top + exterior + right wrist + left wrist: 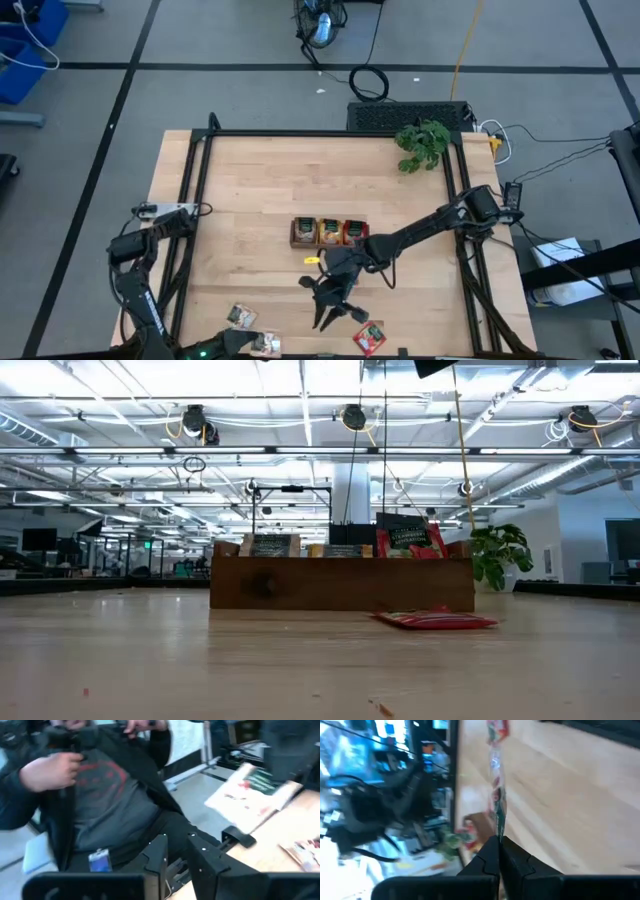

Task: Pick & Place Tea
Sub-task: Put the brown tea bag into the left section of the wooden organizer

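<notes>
Currently the left end effector (pixel 499 851) sits at the table's (pixel 260 190) seven o'clock edge, its fingers pressed together on a tea sachet (pixel 496 795) standing upright between them. The right end effector (pixel 325 318), near six o'clock, hovers with fingers slightly parted and nothing between them. A red sachet (pixel 369 338) lies just beside it; another sachet (pixel 240 316) lies toward seven o'clock. More sachets stand in the brown tray (pixel 327 233) at centre.

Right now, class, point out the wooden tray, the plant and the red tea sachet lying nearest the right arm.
wooden tray (pixel 299 233): high view, left end wall.
plant (pixel 422 144): high view, middle of leaves.
red tea sachet (pixel 370 337): high view, centre of its face.
</notes>
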